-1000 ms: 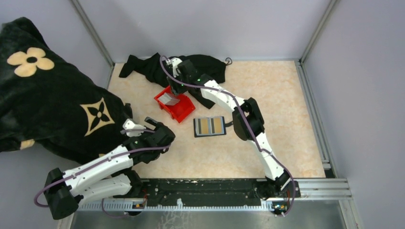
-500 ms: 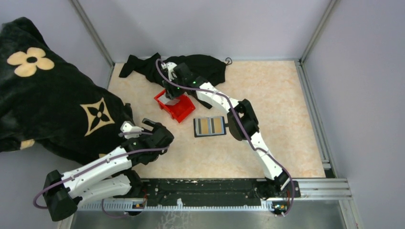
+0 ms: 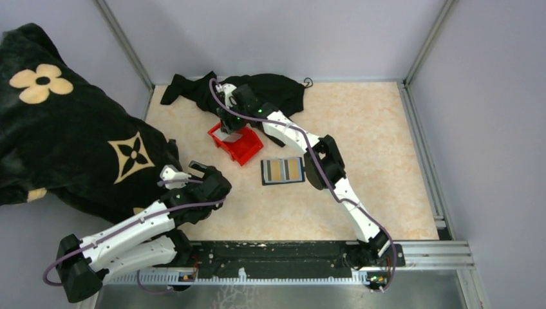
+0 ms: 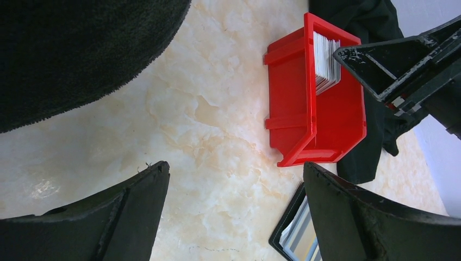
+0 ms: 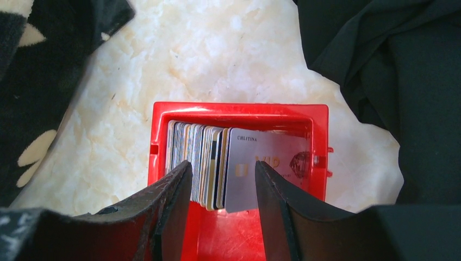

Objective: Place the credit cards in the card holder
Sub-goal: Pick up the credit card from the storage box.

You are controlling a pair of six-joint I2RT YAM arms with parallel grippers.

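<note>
Several credit cards point(image 5: 204, 163) stand on edge in a stack inside a red bin point(image 5: 239, 111), a grey one marked VIP point(image 5: 277, 155) at the front. My right gripper point(image 5: 223, 168) hangs open just above this stack, one finger on each side of it and nothing gripped; in the top view this gripper point(image 3: 226, 125) sits over the bin point(image 3: 239, 147). The card holder point(image 3: 282, 170) lies open flat to the right of the bin, tan cards in its pockets. My left gripper point(image 4: 235, 166) stands wide open and empty, low over bare table, with the card holder's corner point(image 4: 296, 239) near its right finger.
A large black blanket with tan flower shapes point(image 3: 64, 141) covers the left side, next to the left arm. A crumpled black cloth point(image 3: 277, 90) lies behind the bin at the back wall. Metal rails point(image 3: 422, 148) border the table.
My right arm has swung left and down, so its gripper now covers the cards in the bin. The left gripper has barely moved and stayed open.
</note>
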